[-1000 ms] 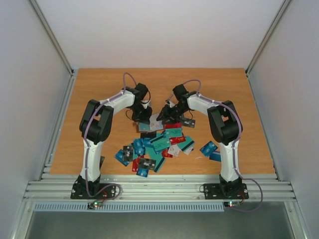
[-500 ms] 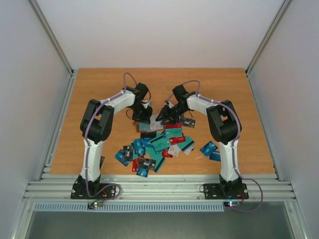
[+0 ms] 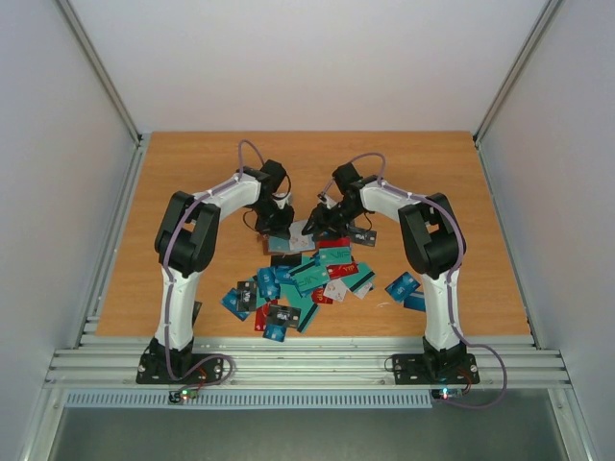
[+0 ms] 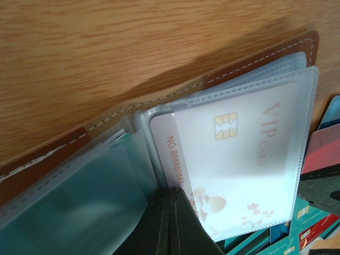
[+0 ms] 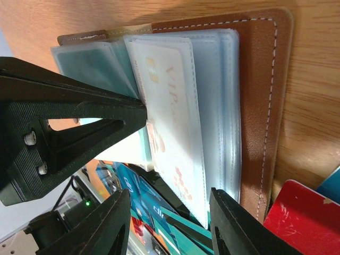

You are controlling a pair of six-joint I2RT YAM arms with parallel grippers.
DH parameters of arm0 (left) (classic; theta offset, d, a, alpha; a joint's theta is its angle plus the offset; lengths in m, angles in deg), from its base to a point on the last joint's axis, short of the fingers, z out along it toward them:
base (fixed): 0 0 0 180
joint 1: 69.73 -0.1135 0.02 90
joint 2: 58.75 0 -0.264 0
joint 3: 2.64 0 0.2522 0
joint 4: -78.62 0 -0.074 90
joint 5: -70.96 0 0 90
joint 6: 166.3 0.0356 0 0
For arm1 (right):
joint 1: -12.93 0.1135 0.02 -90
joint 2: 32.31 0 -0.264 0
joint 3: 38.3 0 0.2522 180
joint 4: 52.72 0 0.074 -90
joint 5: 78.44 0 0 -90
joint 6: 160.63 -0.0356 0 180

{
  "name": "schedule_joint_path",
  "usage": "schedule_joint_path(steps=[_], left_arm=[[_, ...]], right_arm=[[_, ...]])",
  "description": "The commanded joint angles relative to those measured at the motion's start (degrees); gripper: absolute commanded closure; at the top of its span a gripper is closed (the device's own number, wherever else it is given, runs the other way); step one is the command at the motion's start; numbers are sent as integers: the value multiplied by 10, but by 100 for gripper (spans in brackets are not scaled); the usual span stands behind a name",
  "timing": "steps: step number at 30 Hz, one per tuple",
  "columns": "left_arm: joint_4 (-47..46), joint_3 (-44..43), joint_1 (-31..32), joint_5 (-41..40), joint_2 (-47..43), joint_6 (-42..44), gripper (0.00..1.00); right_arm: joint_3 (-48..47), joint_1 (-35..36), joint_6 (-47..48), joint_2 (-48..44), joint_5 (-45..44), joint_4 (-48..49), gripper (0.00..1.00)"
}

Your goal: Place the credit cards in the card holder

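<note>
Card holder (image 5: 263, 106) lies open on the bench (image 3: 192, 173), far-centre, between both arms, w/ its clear sleeves (image 5: 218, 106) fanned up. One white VIP card (image 4: 239, 159) sits inside a sleeve, so at least 1 is done. The sleeves on the other side show a teal tint; can't tell if that's a card.

The rest of the credit cards (image 3: 307, 279) lie loose in a heap on the near side of the holder, approx a couple dozen, mostly blue/teal plus some red, black and grey. Many overlap. Judgement: task is early, and the bulk is left to do.

Left tool (image 4: 169, 212): fingers pressed together, tip down at the sleeves near the fold. It looks like it's pinning or nipping a page, but can't tell which. Right tool (image 5: 169, 212): fingers spread, hovering over the sleeve edge, nothing pinched as far as seen.

In the way:
- The two tools are crowded close over the same small holder.
- The sleeves are floppy and stacked, so finding an empty slot looks fiddly.
- A red card (image 5: 303, 218) and others lie just beside the holder's near edge.
- Flat, overlapping cards will prob be awkward to lift singly.
</note>
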Motion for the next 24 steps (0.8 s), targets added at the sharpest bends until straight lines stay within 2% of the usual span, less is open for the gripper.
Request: schedule_joint_path(steps=[1,16,24], left_arm=[[3,-8,1,-8,30,8,100],[5,-14,1,4,29,10,100],[0,-14,1,16,-3,-8,100]], right_arm=[[-13,1,15,7,6,-3,58],[-20,4,-24,27,46,32,58],[-48,23,-26,34,45,18,58]])
